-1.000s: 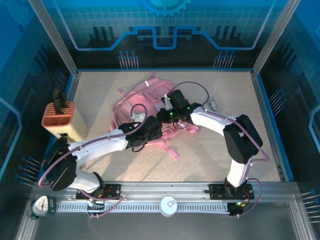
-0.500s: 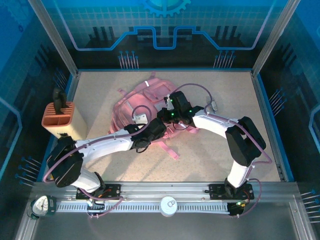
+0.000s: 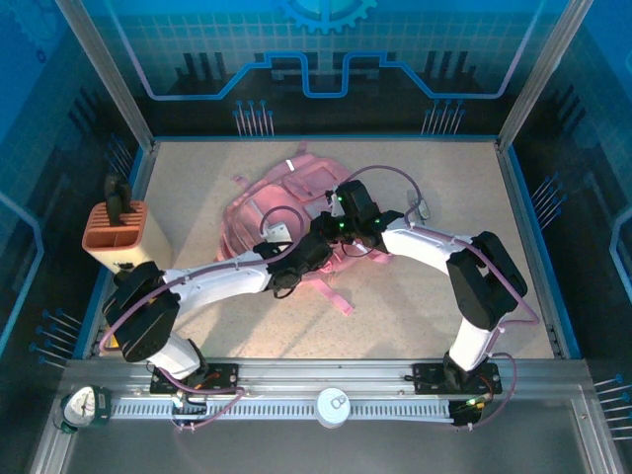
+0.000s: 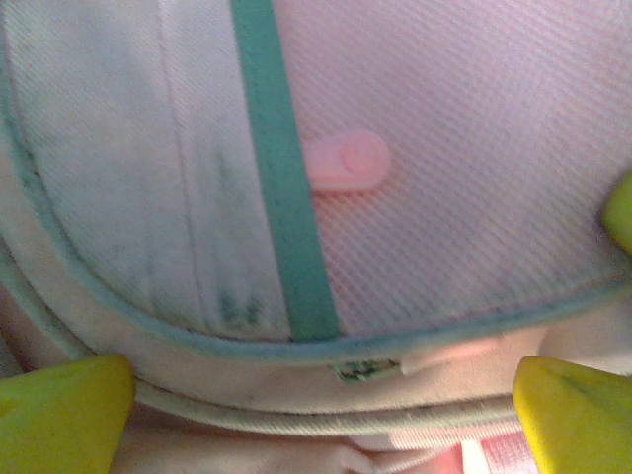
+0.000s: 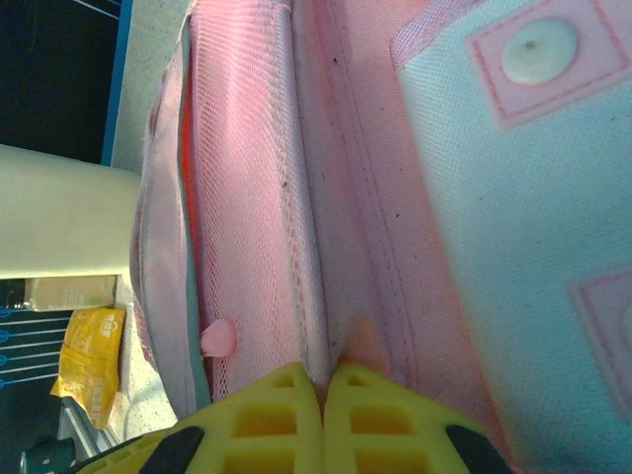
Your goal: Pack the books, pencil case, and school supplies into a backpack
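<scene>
Robot lab cell, dressed up like a demo booth. Aluminium frame posts [image 3: 104, 74] box in a speckled counter [image 3: 415, 296] with a blue rim. Wall panels [image 3: 197, 59] on three sides carry printed blue circuit lines, plus a gear graphic [image 3: 326, 12] at top centre. A slotted metal rail [image 3: 395, 380] runs along the near edge, with two white robot arms bolted to it: left arm [image 3: 217, 284], right arm [image 3: 434, 247]. Lilac cables [image 3: 380, 170] loop over both.

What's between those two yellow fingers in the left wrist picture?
The backpack: its pink mesh, a teal stripe and a small pink tab lie between the left gripper's open fingers, left wrist view.
</scene>
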`<state>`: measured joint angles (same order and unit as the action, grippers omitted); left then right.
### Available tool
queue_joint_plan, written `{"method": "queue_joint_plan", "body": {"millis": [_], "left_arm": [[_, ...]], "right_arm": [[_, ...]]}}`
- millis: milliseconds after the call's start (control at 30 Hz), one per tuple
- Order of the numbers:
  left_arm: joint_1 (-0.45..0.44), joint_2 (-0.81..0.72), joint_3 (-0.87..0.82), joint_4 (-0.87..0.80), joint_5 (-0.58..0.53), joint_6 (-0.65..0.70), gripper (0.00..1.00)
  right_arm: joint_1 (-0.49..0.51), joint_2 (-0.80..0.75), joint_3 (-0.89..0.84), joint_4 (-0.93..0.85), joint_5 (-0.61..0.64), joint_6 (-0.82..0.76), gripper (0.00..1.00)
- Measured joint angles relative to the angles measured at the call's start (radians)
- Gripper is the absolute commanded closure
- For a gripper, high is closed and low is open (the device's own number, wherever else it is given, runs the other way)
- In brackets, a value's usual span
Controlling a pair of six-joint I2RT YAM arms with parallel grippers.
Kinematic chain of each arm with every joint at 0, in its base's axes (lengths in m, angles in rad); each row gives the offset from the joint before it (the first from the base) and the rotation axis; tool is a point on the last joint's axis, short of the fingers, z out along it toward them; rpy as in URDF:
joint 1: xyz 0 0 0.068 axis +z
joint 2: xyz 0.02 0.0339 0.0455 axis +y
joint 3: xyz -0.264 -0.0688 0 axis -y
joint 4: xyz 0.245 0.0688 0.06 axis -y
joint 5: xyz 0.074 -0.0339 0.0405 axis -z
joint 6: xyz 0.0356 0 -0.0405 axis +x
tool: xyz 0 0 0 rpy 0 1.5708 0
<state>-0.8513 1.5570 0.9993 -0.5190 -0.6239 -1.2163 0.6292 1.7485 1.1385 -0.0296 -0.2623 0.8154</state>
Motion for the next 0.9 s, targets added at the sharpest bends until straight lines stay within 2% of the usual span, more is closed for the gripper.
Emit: {"method": "queue_joint_plan", "body": {"millis": [167,400,600,733,900], "left_arm": [[0.008,0.002,0.001,-0.019,-0.034,-0.055,0.02],[0.008,-0.039,-0.045,0.008,-0.036,-0.067,0.22],[0.008,-0.103,-0.098,0.015,-0.026,-0.068,0.33],[0.009,-0.132,-0.117,-0.023,-0.026,-0.068,0.31],[0.000,-0.161,-0.135,-0.039,0.002,-0.068,0.10]], "right_arm": [[0.000,-0.002,-0.005,0.013,-0.002,0.010,1.00],[0.005,-0.002,-0.004,0.022,-0.010,0.012,1.00],[0.006,-0.002,-0.003,0.023,-0.021,0.012,1.00],[0.006,-0.002,0.001,0.019,-0.023,0.011,1.00],[0.005,-0.002,0.010,0.012,-0.023,0.013,1.00]]}}
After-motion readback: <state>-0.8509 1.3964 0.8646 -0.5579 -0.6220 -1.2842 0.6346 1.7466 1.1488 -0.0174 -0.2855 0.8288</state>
